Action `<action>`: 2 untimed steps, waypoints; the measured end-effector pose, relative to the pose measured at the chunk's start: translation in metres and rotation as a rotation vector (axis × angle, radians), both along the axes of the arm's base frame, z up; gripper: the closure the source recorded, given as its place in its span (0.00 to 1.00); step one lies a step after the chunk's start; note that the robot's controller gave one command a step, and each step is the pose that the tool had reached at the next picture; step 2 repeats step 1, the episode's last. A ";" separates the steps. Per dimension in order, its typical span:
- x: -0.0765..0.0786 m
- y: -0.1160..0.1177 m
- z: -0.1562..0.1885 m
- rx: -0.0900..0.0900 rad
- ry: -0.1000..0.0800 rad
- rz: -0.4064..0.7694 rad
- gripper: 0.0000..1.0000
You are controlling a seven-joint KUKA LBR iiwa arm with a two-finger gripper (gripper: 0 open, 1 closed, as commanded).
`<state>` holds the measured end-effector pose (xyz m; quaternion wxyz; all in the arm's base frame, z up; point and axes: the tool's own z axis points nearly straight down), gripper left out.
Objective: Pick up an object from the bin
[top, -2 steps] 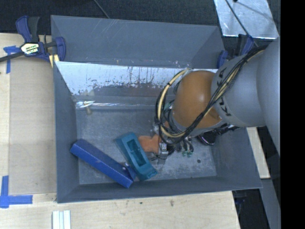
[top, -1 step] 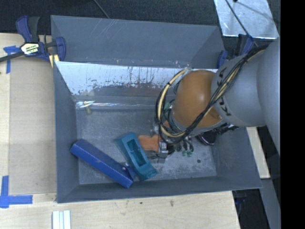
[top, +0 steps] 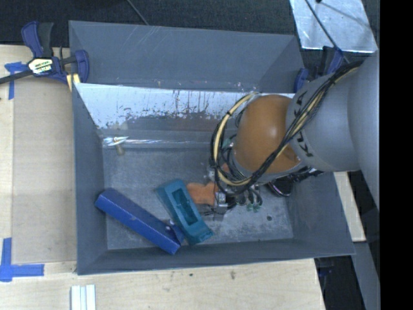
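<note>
One orange thing [top: 201, 191] (small) beside claw [top: 222, 199]

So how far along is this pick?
Reach looks done: the gripper sits low in the bin, beside a small orange piece and a teal block. No grasp is visible. Both, and the dark blue bar, lie on the floor. Lifting remains.

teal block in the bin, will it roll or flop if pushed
The teal block looks boxy and flat-sided, so it would probably slide rather than roll. It seems rigid. Its lower end meets the blue bar, which may shift.
</note>
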<state>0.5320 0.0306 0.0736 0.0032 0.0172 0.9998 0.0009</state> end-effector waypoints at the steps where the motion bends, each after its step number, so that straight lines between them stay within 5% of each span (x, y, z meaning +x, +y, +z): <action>1: 0.010 -0.013 0.173 -0.002 -0.005 0.034 1.00; 2: 0.010 -0.013 0.173 -0.002 -0.005 0.034 1.00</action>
